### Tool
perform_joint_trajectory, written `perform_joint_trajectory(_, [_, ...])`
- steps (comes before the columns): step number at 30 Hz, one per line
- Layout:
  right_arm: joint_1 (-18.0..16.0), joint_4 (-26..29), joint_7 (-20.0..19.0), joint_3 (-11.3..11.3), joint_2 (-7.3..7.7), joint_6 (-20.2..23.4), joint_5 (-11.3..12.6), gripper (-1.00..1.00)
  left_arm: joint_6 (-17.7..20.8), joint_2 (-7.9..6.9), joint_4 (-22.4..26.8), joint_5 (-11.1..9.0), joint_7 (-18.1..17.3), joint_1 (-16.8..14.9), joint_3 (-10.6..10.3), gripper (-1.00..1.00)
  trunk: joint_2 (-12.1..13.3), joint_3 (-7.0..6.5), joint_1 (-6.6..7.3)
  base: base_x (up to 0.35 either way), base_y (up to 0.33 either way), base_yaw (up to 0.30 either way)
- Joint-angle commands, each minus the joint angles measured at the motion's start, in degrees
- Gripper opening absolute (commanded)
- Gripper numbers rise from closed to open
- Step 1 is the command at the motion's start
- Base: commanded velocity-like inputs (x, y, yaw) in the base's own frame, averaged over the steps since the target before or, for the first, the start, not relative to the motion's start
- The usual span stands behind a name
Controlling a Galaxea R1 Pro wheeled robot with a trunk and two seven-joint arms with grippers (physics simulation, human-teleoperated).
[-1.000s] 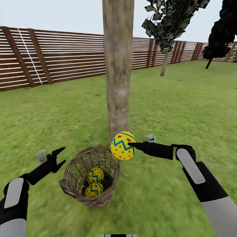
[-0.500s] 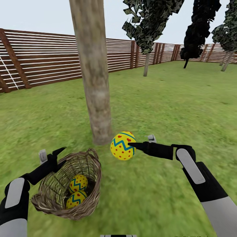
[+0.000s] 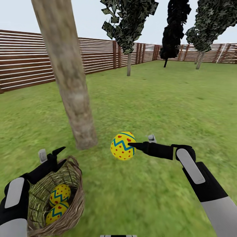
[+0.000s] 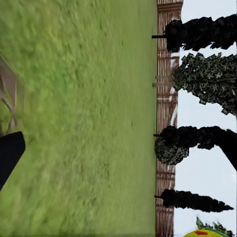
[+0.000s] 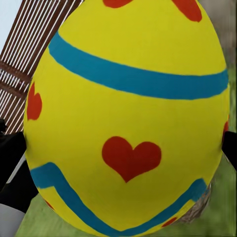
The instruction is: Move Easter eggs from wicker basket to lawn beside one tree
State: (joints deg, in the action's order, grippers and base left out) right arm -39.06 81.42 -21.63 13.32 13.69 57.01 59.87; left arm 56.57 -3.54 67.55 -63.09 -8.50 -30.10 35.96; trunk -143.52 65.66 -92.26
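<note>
A yellow Easter egg (image 3: 122, 145) with a blue zigzag band and red dots hangs in the air above the lawn (image 3: 171, 108), pinched in the right gripper (image 3: 131, 144), whose dark fingers close on its side; in the right wrist view the egg (image 5: 129, 113) sits between two black finger pads at either edge, w/ a red heart among its markings. No brand, label or writing is readable anywhere. Two more eggs (image 3: 58, 204) lie inside the wicker basket (image 3: 70, 210), which sits on the grass at lower left of the head view, tilted w/ its mouth toward the camera. The left gripper (image 3: 58, 157) hovers just above the basket's far rim, fingers spread apart, holding nothing; in the left wrist view one black fingertip (image 4: 9, 155) shows against blurred grass. The tree (image 3: 67, 79), a thick grey-brown trunk, rises from the lawn just beyond the basket and to the left of the held egg. Behind it runs the brown slat fence (image 3: 95, 57), w/ thin-trunked dark-leaved trees (image 3: 128, 23) along the far side of the garden. Vs. 0.5 s ago, the whole head view has swung right: trunk and basket sit further left in frame, more dark trees come in at top right, while both arms and the held egg keep the same place in frame.
</note>
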Motion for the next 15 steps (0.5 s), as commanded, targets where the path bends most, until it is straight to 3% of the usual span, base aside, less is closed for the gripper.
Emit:
perform_joint_trajectory(1, [0.0, 0.0, -0.4, 0.0, 0.02, 0.0, -0.5, -1.00, 0.3, 0.02, 0.1, 0.6, -0.6, 0.0, 0.2, 1.00, 0.0, 0.05, 0.01, 0.002, -0.243, -0.295])
perform_joint_trajectory(10, [0.0, 0.0, -0.4, 0.0, 0.02, 0.0, -0.5, -1.00, 0.3, 0.02, 0.2, 0.6, -0.6, 0.0, 0.2, 1.00, 0.0, 0.05, 0.01, 0.000, -0.244, -0.292])
perform_joint_trajectory(15, [0.0, 0.0, -0.4, 0.0, 0.01, 0.1, -0.5, -1.00, 0.3, 0.02, 0.1, 0.6, -0.6, 0.0, 0.2, 1.00, 0.0, 0.05, 0.01, 0.000, -0.244, -0.054])
